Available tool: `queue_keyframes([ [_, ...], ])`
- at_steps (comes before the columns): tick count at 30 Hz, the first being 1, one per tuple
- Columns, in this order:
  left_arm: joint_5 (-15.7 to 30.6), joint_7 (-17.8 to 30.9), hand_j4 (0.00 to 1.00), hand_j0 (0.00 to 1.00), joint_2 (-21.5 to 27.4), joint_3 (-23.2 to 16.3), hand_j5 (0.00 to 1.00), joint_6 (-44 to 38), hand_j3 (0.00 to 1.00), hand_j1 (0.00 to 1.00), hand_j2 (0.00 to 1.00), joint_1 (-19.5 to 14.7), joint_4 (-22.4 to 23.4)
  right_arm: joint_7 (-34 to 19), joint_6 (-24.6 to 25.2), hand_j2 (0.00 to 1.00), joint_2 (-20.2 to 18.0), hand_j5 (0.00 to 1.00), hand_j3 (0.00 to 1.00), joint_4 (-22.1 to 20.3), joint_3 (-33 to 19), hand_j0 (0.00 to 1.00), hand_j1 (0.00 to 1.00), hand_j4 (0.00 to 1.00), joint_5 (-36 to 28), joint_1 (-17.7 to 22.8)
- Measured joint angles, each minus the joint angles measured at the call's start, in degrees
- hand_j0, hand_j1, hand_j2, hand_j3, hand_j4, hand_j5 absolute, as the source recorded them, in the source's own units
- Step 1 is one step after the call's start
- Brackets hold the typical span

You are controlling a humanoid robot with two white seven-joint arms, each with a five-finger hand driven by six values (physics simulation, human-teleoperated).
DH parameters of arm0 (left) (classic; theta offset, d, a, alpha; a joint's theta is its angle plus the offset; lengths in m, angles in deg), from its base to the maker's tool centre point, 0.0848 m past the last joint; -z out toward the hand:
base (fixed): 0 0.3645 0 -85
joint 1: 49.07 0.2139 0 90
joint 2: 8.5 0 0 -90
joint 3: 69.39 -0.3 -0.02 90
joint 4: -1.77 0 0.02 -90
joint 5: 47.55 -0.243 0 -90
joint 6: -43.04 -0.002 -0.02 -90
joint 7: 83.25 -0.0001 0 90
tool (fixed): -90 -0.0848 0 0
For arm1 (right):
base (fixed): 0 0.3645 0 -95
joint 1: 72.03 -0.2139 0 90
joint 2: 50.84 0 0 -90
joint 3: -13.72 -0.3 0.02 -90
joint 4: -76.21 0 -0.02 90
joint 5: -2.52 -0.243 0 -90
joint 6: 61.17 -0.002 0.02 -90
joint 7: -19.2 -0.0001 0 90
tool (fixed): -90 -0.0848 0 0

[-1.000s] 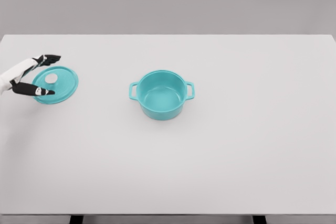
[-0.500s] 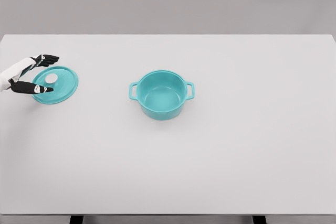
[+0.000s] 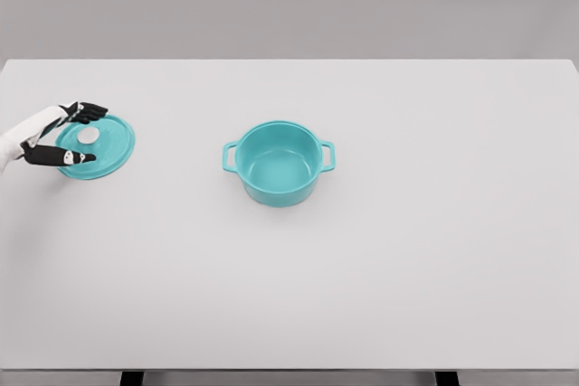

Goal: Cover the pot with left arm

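Observation:
A teal pot with two side handles stands uncovered near the middle of the white table. Its teal lid with a pale round knob lies flat at the far left. My left hand comes in from the left edge and sits over the lid's left part. Its black fingers are spread on either side of the knob, one finger at the lid's far rim and the thumb on the near rim. The hand grips nothing. The right arm is out of view.
The left hand has lowered slightly onto the lid and its upper fingers have curled closer to the knob. The lid and the pot have not moved.

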State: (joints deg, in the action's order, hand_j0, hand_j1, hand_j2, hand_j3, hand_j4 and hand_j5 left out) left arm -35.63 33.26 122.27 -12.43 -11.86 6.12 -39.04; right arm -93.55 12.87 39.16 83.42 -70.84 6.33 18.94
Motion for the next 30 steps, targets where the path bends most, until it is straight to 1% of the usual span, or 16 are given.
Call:
queue_keyframes([
  [1,0.0,0.0,0.73,0.73,0.0,-0.1,0.73,0.0,0.73,0.73,0.73,0.0,0.0,0.0,0.0,1.0,0.0,1.0,1.0,0.0,0.0,1.0,1.0,1.0,0.0,0.0],
  [3,0.1,-0.1,0.66,0.66,0.1,-0.2,0.66,0.0,0.66,0.66,0.66,0.0,0.1,0.0,0.0,1.0,0.0,1.0,1.0,0.0,0.0,1.0,1.0,1.0,0.0,0.0],
  [10,0.3,-0.3,0.66,0.66,0.1,-0.2,0.66,0.0,0.66,0.66,0.66,0.4,0.7,0.0,0.0,1.0,0.0,1.0,1.0,0.0,0.0,1.0,1.0,1.0,0.0,0.0],
  [14,0.7,-0.4,0.59,0.59,0.0,-0.1,0.59,-0.1,0.59,0.59,0.59,0.4,0.8,0.0,0.0,1.0,0.0,1.0,1.0,0.0,0.0,1.0,1.0,1.0,0.0,0.0],
  [15,0.7,-0.4,0.56,0.56,0.0,-0.1,0.56,-0.1,0.56,0.56,0.56,0.4,0.8,0.0,0.0,1.0,0.0,1.0,1.0,0.0,0.0,1.0,1.0,1.0,0.0,0.0],
  [16,0.7,-0.4,0.48,0.48,0.0,-0.1,0.48,-0.1,0.48,0.48,0.48,0.4,0.8,0.0,0.0,1.0,0.0,1.0,1.0,0.0,0.0,1.0,1.0,1.0,0.0,0.0],
  [17,0.8,-0.4,0.43,0.43,0.0,-0.1,0.43,-0.1,0.43,0.43,0.43,0.5,0.8,0.0,0.0,1.0,0.0,1.0,1.0,0.0,0.0,1.0,1.0,1.0,0.0,0.0],
  [27,0.5,-0.4,0.44,0.44,-0.7,-0.2,0.44,-0.1,0.44,0.44,0.44,0.5,0.6,0.0,0.0,1.0,0.0,1.0,1.0,0.0,0.0,1.0,1.0,1.0,0.0,0.0],
  [30,0.1,-0.2,0.44,0.44,-0.7,-0.3,0.44,0.0,0.44,0.44,0.44,0.7,-0.6,0.0,0.0,1.0,0.0,1.0,1.0,0.0,0.0,1.0,1.0,1.0,0.0,0.0],
])
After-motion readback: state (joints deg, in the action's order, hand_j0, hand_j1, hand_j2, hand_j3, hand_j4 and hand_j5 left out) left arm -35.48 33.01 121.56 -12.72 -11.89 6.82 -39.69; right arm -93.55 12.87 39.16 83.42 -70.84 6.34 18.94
